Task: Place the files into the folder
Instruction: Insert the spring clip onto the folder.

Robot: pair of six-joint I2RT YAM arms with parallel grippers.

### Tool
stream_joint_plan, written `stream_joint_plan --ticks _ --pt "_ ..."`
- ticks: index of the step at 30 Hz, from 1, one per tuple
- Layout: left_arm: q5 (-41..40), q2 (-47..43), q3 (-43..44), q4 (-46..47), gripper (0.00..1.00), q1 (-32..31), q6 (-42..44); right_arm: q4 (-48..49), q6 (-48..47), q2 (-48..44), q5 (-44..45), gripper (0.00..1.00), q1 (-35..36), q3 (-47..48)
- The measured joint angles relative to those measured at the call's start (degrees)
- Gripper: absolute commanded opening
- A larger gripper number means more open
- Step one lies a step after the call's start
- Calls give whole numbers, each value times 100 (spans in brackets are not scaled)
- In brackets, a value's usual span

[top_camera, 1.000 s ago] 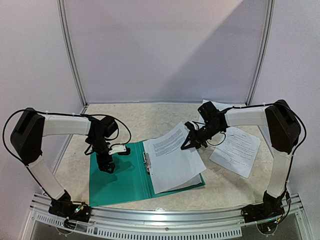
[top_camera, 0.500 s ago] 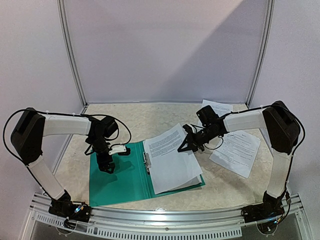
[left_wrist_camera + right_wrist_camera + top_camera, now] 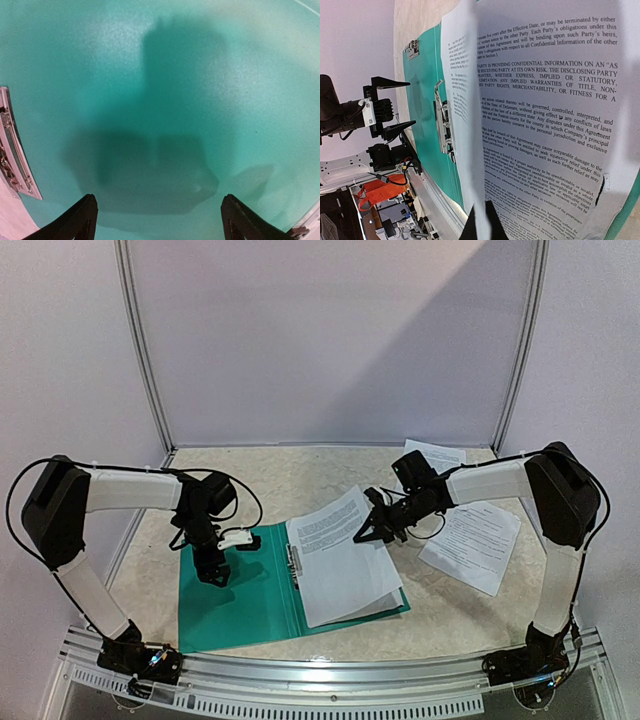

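Here right gripper (image 3: 480, 215) pinches sheet (image 3: 462, 115) edge — raised.

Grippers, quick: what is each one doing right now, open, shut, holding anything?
Left gripper: open, holding nothing, over the folder's bare cover.
Right gripper: shut, pinching the edge of one printed sheet.

Looks like a robot test cell in a lab, not a home or an office. Boxed in by plain white panels (image 3: 330, 340) set between aluminium posts (image 3: 142, 340). Pale stone-patterned table (image 3: 300, 475), fronted by a slotted metal rail (image 3: 330, 680) with the left arm (image 3: 130, 490) and right arm (image 3: 500, 475) bolted side by side. Below the edge, seen from the right wrist: loose wiring and orange hardware (image 3: 375, 192).
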Motion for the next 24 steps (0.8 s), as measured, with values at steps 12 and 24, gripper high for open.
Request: stream_joint_plan --ticks 12,24 --pt "-2 2 15 -7 87 0 2 -70 -35 0 52 51 2 0" --pt "9 2 37 -22 87 0 4 -776 -350 0 503 99 2 275"
